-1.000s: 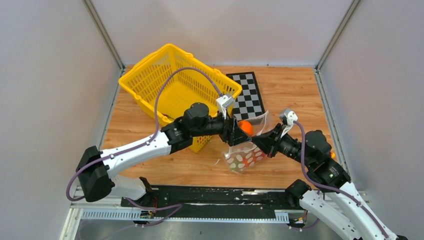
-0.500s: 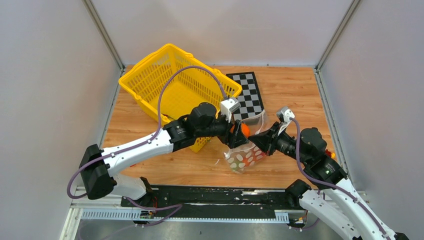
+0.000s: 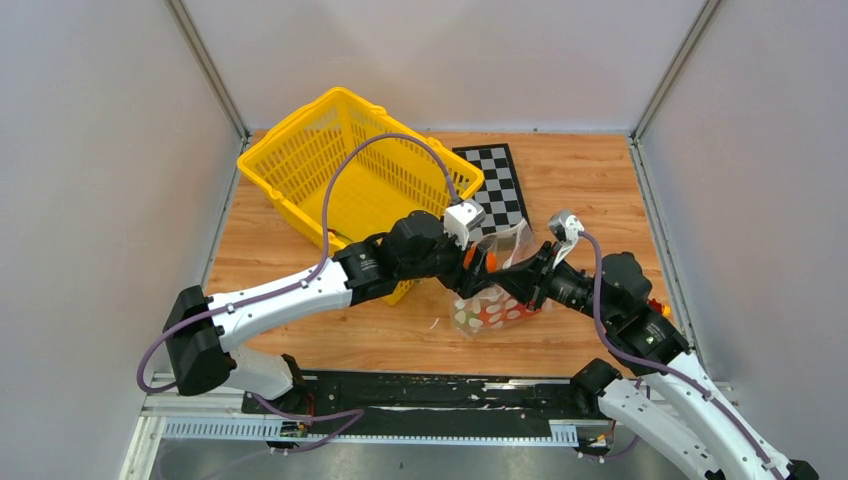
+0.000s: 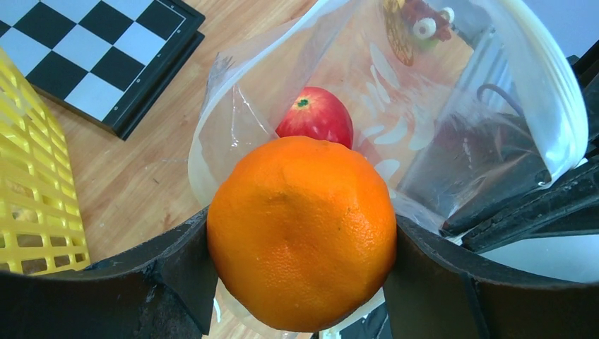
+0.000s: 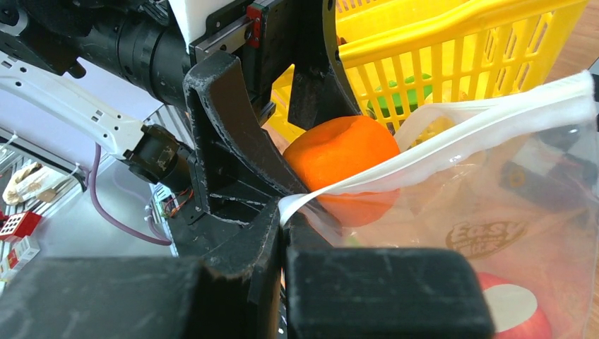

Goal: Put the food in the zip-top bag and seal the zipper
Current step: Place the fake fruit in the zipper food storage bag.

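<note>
Left tool [image 3: 470, 262]: fingers spread wide, clamped on either side of the orange [image 4: 302, 233]. The orange sits right at the mouth of the bag [image 3: 492, 305], partly past the rim and not released.

Right tool [image 5: 284, 226]: closed tight, pinching the zipper [image 5: 480, 127] at one end of the mouth. The pale strip runs taut up and away from the pinch, holding that edge lifted so the mouth gapes towards the left tool.

Bag: clear with white dots, its lower part resting on the desk [image 3: 590, 180] between the two arms, near the front of the checkerboard [image 3: 497, 185]. An apple [image 4: 316, 116] lies inside, deeper than the orange.

Basket [image 3: 350, 160]: yellow, at the rear left of the desk, just beside the left arm. A green toy [image 5: 406, 95] shows through its mesh; I cannot tell which one.
</note>
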Action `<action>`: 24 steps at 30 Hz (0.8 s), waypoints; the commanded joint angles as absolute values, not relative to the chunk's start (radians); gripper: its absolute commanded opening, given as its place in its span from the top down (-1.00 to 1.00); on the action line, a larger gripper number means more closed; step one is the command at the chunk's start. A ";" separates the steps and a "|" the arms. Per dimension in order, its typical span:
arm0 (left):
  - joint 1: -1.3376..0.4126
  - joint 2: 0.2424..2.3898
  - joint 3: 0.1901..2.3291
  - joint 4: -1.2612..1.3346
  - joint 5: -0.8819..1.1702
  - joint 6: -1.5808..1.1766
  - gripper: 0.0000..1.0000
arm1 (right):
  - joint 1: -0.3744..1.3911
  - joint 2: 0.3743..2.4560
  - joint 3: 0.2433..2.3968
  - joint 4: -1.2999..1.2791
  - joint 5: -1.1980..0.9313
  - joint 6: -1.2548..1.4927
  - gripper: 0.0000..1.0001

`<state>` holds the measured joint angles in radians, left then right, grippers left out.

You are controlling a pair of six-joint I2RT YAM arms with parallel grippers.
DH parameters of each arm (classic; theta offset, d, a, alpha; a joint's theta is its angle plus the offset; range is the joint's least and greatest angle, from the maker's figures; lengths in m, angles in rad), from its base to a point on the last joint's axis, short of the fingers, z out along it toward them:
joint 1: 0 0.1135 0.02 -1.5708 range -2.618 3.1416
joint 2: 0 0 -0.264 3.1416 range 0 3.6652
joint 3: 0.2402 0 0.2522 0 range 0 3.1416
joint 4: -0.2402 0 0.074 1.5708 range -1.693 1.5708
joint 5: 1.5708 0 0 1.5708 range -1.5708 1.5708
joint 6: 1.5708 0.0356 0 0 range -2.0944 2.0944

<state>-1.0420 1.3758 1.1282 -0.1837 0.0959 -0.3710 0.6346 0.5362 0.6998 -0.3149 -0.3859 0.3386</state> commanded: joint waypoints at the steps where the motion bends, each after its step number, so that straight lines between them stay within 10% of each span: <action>1: -1.040 1.344 1.154 -0.137 0.104 -0.346 -0.58 | 0.643 0.543 0.718 -0.215 -0.438 0.365 0.92; 24: -1.040 1.189 1.124 -0.195 -0.115 -0.337 -0.46 | 0.644 0.777 0.948 -0.551 -0.563 0.144 0.94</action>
<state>-1.0401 1.2667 1.0958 -0.1627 -0.0479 -0.3618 0.6384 0.6815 0.8036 -0.4595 -0.4850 0.2779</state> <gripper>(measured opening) 0.784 0.036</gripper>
